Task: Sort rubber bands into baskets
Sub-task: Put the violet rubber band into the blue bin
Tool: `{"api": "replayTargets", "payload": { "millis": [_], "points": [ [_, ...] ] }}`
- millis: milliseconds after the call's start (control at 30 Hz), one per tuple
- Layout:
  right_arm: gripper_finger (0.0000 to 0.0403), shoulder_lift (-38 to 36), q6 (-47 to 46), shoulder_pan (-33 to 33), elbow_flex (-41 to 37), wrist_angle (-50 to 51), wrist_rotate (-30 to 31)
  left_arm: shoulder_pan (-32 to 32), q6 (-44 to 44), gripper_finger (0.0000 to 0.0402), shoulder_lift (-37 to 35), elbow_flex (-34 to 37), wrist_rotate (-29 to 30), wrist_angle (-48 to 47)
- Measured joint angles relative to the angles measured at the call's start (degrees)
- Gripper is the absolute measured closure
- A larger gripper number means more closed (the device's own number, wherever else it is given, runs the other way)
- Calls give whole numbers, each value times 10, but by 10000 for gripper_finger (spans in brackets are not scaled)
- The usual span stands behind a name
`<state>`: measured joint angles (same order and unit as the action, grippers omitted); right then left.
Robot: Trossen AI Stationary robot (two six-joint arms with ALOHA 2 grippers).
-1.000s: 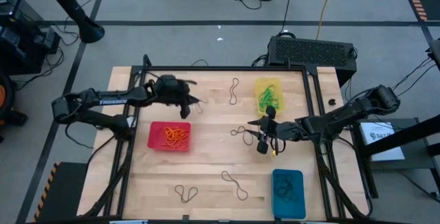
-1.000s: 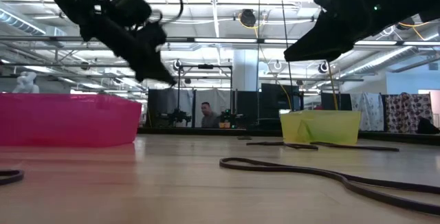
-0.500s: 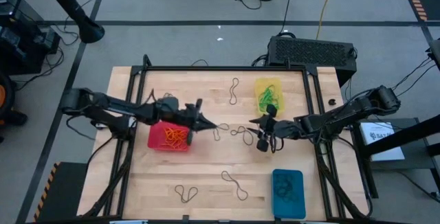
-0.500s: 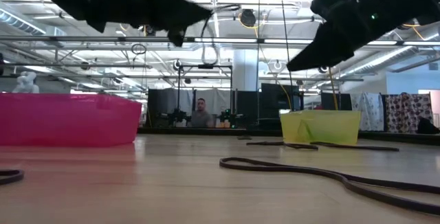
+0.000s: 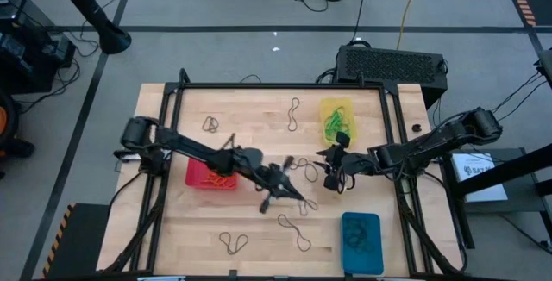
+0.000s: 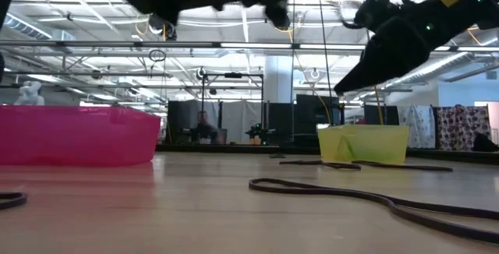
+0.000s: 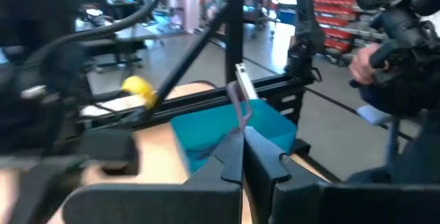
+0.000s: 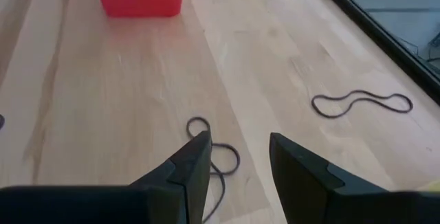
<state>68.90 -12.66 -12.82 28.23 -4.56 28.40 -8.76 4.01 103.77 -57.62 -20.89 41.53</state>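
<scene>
My left gripper (image 5: 295, 196) reaches across the table's middle, past the red basket (image 5: 197, 177) of orange bands. It is shut on a thin dark rubber band (image 7: 238, 104), with the blue basket (image 7: 206, 131) beyond its fingertips. My right gripper (image 5: 331, 174) is open well above a dark band (image 8: 218, 157) lying flat on the wood, without touching it. The yellow basket (image 5: 336, 119) holds green bands. The blue basket (image 5: 360, 242) holds dark ones. My left gripper pinches the dark band between its two shut fingertips (image 7: 242, 136). A short stretch of the band (image 7: 237, 93) stands out past the tips. The band is lifted clear of the table.
Loose dark bands lie on the wood at the far left (image 5: 210, 124), far middle (image 5: 293, 115), near left (image 5: 233, 242) and near middle (image 5: 293, 229). In the low view one band (image 6: 351, 195) lies in front of the yellow basket (image 6: 362, 143). A black frame edges the table.
My left gripper has swung from the far left, over the red basket, toward the table's right and near edge in the direction of the blue basket, carrying the dark band. My right gripper has stayed over its band.
</scene>
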Motion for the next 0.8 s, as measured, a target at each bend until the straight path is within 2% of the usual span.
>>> {"api": "replayTargets", "payload": {
  "millis": [167, 433, 667, 800],
  "points": [
    [261, 0, -25, -11, 0, 34, -4, -20, 11, 400, 62, -89, -5, -49],
    [261, 0, -64, -37, 0, 61, -4, -42, 10, 400, 166, -197, -5, -51],
    [261, 0, -56, -54, 0, 63, -4, -55, 9, 400, 253, -290, -2, -50],
    [261, -12, -54, -67, 0, 108, -17, -60, 22, 400, 279, -326, 2, -49]
  ]
}}
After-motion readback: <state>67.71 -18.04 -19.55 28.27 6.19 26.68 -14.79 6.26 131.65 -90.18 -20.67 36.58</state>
